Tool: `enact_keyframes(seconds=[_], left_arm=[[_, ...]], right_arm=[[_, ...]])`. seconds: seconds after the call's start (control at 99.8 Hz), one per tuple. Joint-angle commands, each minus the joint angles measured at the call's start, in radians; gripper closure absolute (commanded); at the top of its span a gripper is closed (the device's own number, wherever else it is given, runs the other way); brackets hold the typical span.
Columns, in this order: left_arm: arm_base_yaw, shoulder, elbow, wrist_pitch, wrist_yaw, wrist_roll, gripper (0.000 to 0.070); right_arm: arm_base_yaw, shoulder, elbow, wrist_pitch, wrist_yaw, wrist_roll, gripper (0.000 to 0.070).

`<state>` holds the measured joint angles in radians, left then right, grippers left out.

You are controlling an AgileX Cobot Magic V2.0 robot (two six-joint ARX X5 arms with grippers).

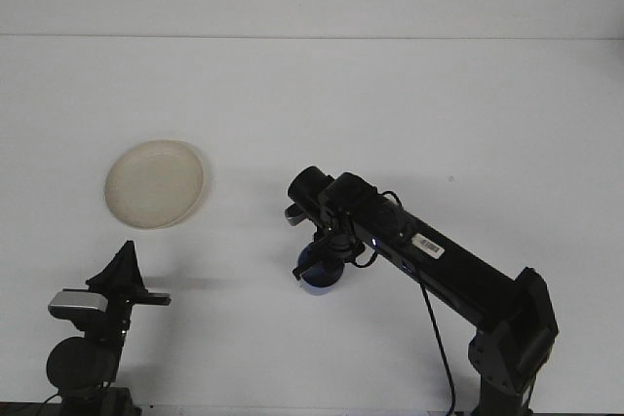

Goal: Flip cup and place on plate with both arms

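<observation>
While the front view is looking forward over the white desk [409, 104], the right arm [429, 260] is reaching in from the lower right corner and stretching diagonally toward the middle of the surface. Its wrist is bending downward, and the right gripper [314, 262] is pointing down at a dark blue cup [322, 273] that is sitting on the desk just left of centre, in the lower half of the picture. The jaws are standing around the cup and appear to be gripping it, though the dark fingers are blending with the dark cup and the exact contact is hard to make out. Whether the cup is standing upright or upside down cannot be told from here. A black cable [434, 333] is hanging from the arm and trailing down toward the bottom edge.

Well apart from the cup, up and to the left, a round cream plate [154, 183] is lying flat on the desk with nothing on it.

At the lower left corner, the left gripper [124, 275] is hovering low over the desk near its base, just below the plate in the picture and well away from the cup. Its dark fingers are showing as one pointed shape aimed upward, so its jaws appear closed, and they are holding nothing.
</observation>
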<state>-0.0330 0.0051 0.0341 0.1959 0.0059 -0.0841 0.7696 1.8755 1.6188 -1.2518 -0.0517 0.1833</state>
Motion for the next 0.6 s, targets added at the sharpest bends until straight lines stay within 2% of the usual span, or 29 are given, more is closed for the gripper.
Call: enact_keyframes(seconds=[0.0, 0.26, 0.451, 0.591], left_arm=[[0.001, -0.002, -0.019, 0.014, 0.005, 0.013, 0.0689], [0.001, -0.002, -0.019, 0.014, 0.005, 0.013, 0.0689], [0.001, -0.002, -0.019, 0.014, 0.005, 0.013, 0.0689], [0.001, -0.002, -0.019, 0.014, 0.005, 0.013, 0.0689]], right_arm=[[0.013, 0.027, 0.025, 0.003, -0.001, -0.016, 0.0700], [0.014, 0.027, 0.025, 0.003, -0.001, -0.016, 0.0681], [0.018, 0.027, 0.025, 0.010, -0.001, -0.015, 0.0496], [0.018, 0.027, 0.025, 0.018, -0.001, -0.014, 0.0474]])
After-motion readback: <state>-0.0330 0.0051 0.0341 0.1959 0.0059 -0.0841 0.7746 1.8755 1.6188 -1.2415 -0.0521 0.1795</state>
